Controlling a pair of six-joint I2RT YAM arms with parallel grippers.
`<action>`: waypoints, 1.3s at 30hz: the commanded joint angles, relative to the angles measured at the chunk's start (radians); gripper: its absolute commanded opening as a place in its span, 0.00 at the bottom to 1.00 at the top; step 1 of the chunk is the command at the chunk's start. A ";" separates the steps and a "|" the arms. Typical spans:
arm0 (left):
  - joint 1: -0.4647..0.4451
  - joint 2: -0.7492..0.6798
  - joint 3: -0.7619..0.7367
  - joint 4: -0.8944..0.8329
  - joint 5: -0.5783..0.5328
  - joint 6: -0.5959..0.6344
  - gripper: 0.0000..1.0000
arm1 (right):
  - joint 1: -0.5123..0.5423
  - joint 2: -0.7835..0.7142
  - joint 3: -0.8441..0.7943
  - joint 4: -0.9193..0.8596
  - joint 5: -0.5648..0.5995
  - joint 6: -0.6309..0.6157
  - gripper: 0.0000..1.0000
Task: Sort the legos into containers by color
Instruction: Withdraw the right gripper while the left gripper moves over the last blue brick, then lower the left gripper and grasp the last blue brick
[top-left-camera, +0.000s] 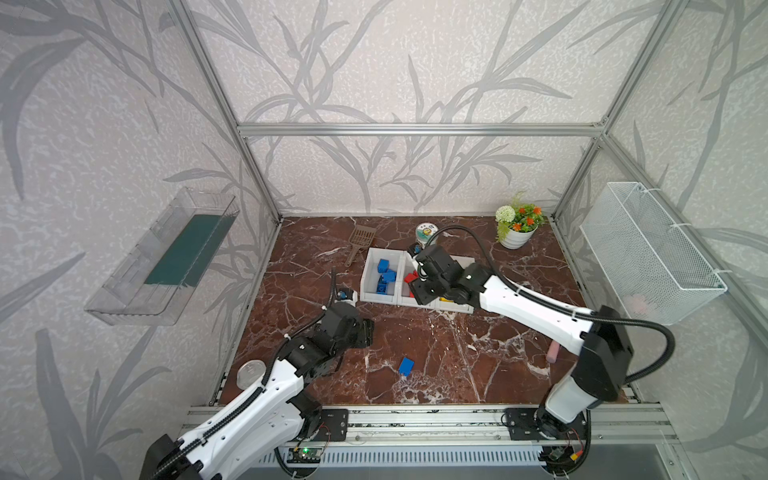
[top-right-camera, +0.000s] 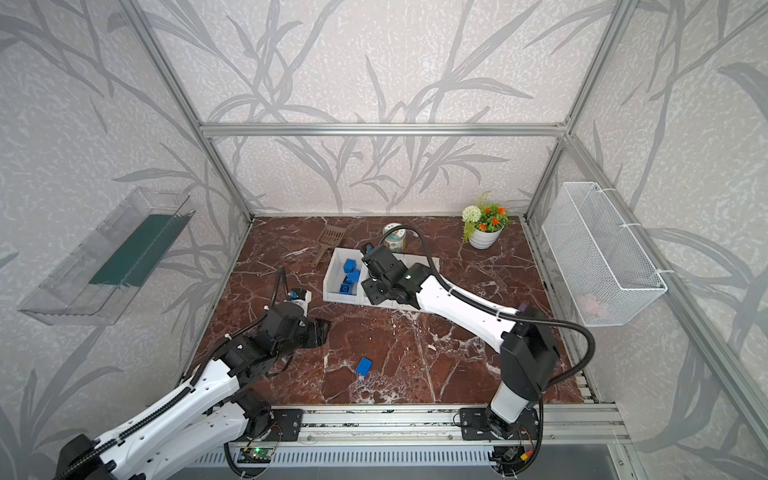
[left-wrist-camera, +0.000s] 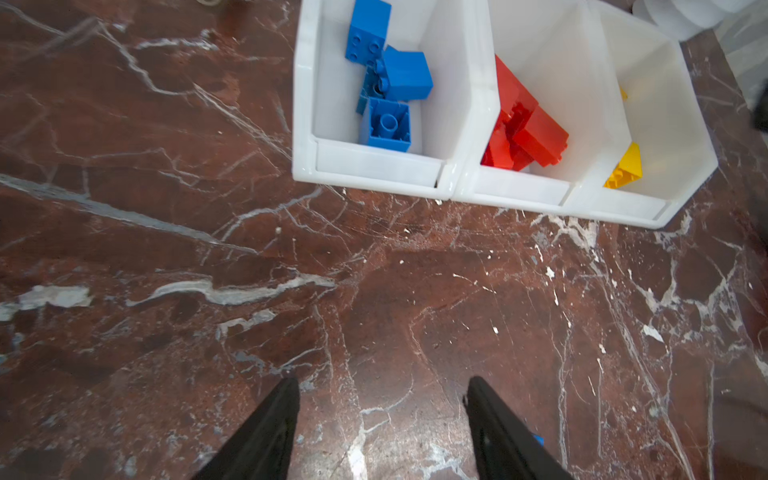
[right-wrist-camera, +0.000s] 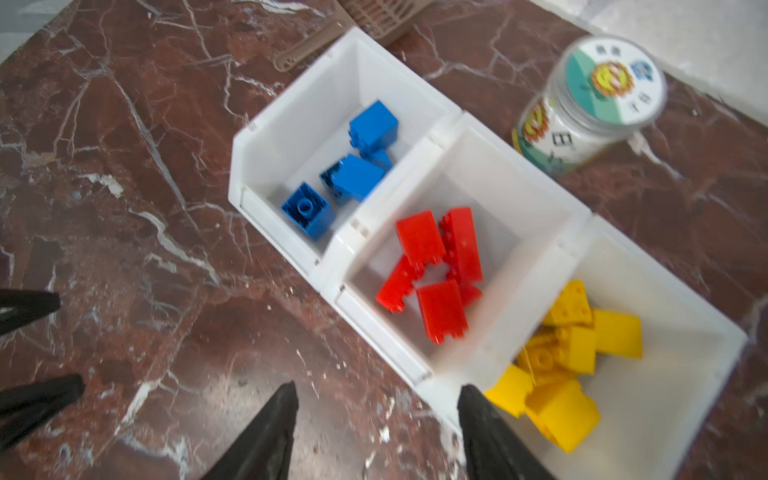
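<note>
Three joined white containers (top-left-camera: 372, 297) (left-wrist-camera: 374, 170) (right-wrist-camera: 274, 224) stand mid-table. Blue legos (right-wrist-camera: 357, 174) lie in the left bin, red legos (right-wrist-camera: 440, 266) in the middle bin and yellow legos (right-wrist-camera: 573, 345) in the right bin. One blue lego (top-left-camera: 406, 365) (top-right-camera: 364, 367) lies loose on the marble near the front. My left gripper (left-wrist-camera: 382, 384) (top-left-camera: 365, 332) hangs open and empty over bare table, left of that brick. My right gripper (right-wrist-camera: 378, 388) (top-left-camera: 419, 289) is open and empty above the front edge of the bins, around the red and yellow ones.
Behind the bins lie a brown scoop (top-left-camera: 359, 243) and a labelled jar (top-left-camera: 428, 232); a flower pot (top-left-camera: 517, 226) stands back right. A pink piece (top-left-camera: 553, 353) lies by the right arm. A wire basket (top-left-camera: 652, 253) and clear tray (top-left-camera: 166, 257) hang on the walls.
</note>
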 joint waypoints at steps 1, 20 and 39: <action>-0.051 0.045 0.021 0.010 0.011 0.042 0.67 | -0.023 -0.136 -0.159 0.009 0.083 0.098 0.63; -0.367 0.446 0.133 0.058 0.100 0.054 0.67 | -0.047 -0.592 -0.621 -0.069 0.209 0.396 0.64; -0.448 0.710 0.255 -0.007 0.077 0.021 0.55 | -0.047 -0.643 -0.661 -0.092 0.212 0.439 0.65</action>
